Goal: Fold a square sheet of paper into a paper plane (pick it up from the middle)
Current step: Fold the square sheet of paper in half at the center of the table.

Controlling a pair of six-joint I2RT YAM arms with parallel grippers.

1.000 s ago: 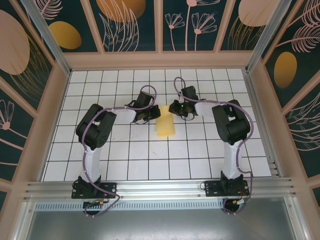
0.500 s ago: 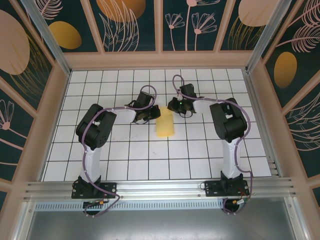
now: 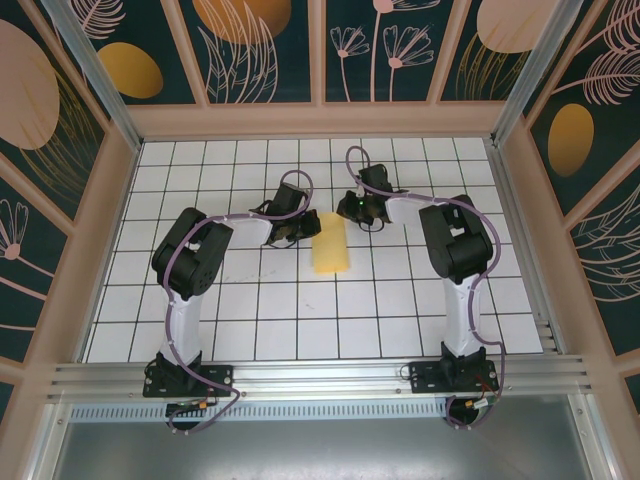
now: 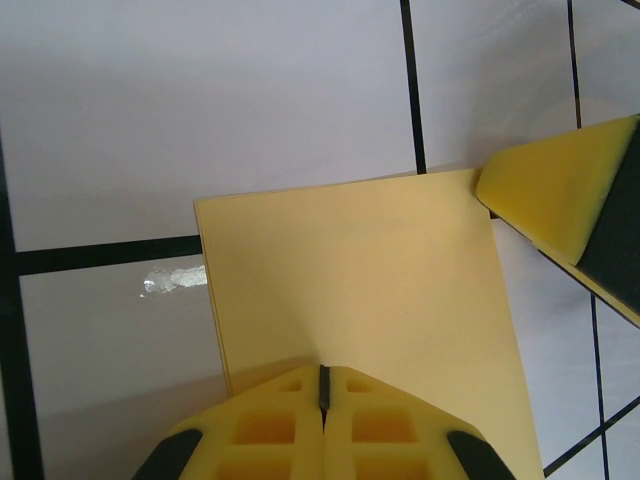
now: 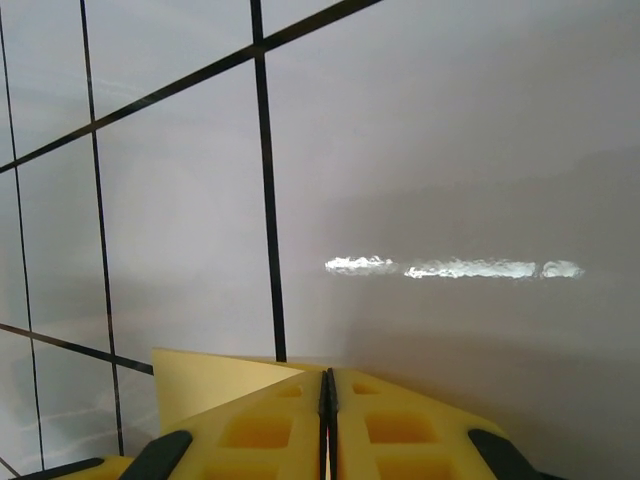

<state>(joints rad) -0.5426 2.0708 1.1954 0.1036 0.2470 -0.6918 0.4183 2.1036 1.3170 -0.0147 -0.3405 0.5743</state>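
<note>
"How was the left gripper (image 4: 322, 375)?"

"Pressed together, its tips at the left edge of the yellow sheet of paper (image 4: 360, 270), which lay flat mid-table on the white grid table (image 3: 300, 300)."

"And the right gripper (image 5: 327, 378)?"

"Pressed together too, at the sheet's far right corner. Whether either pinched paper, I couldn't tell."
</note>
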